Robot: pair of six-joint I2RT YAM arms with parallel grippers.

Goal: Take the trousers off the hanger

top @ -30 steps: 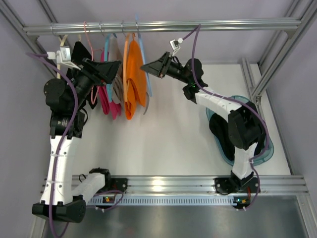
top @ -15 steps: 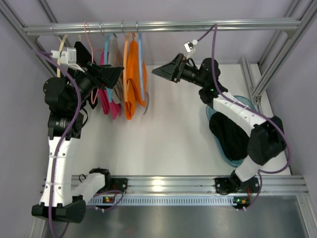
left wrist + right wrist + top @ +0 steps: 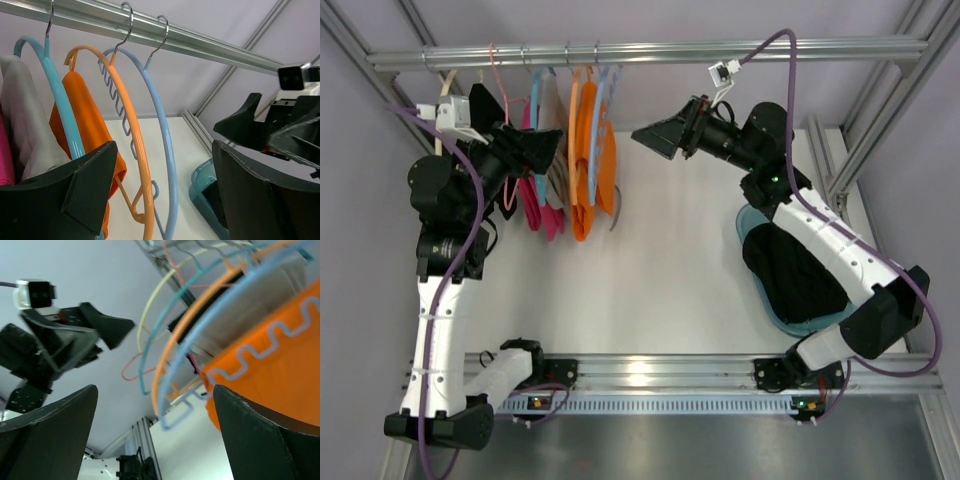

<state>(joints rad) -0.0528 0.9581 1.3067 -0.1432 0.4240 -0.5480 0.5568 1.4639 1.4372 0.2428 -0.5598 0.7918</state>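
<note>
- The black trousers point(image 3: 790, 280) lie bunched in a teal tub point(image 3: 748, 218) at centre right of the overhead view, well apart from the rail point(image 3: 720, 50). I judge that half of the job finished.
- The orange trousers point(image 3: 586, 175) are not yet off. They hang folded over an orange hanger point(image 3: 131, 150) hooked on the rail in the upper middle of the overhead view.
- In the left wrist view a light blue hanger point(image 3: 167, 145) hangs just beside the orange one, at centre frame. It carries no cloth, only its wavy bar. It may be the one the black pair came from, though nothing here proves it.
- The left gripper point(image 3: 548, 150) hovers in the upper left of the overhead view, next to the hanging clothes. Its fingers point(image 3: 80, 190) are spread wide with nothing between them but a sight of the hangers beyond.
- The right gripper point(image 3: 650, 135) hangs in the upper middle, on the right of the orange trousers and apart from them. Its jaws gape too and hold nothing.
- A pink garment point(image 3: 535, 200) and a grey one point(image 3: 558, 180) hang further left on the rail. I cannot tell whether they are trousers as well.
- What remains, as I read it, is to close on the orange cloth, draw it off its bar and set it down. Neither arm touches it at this moment, so the second pair is at the approach stage at best.
</note>
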